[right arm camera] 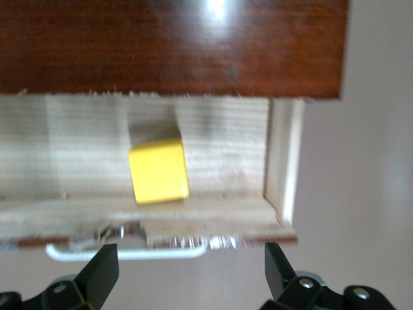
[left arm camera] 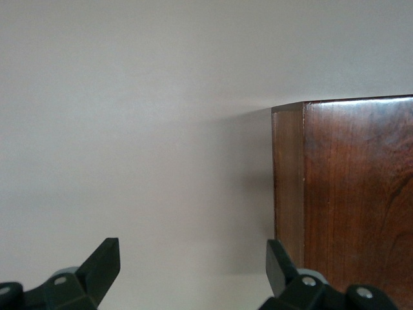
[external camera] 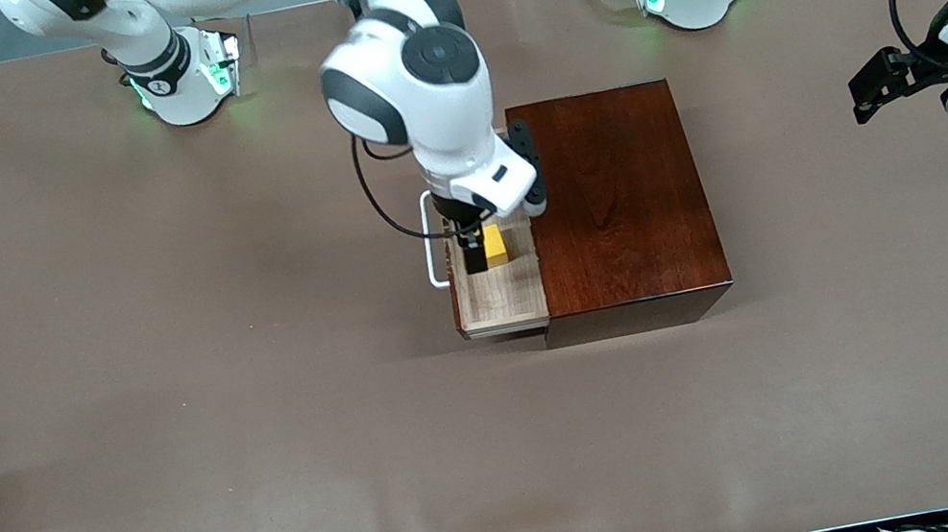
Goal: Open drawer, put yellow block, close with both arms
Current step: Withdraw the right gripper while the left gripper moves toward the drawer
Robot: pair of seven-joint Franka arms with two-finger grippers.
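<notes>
Yellow block (right arm camera: 159, 171) sits in the pulled-out drawer (external camera: 501, 295), against its front wall, free of my fingers; my right gripper (external camera: 473, 252) hangs over the drawer, jaws spread and empty; the white handle (external camera: 430, 241) shows beside it; my left gripper (left arm camera: 192, 271) waits open past the wooden box (external camera: 619, 201), toward the left arm's end of the table.

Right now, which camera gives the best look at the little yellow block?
The right wrist view: the yellow block sits unobstructed in the open drawer. In the front view the right hand partly hides the block. The left wrist view shows none of it.
</notes>
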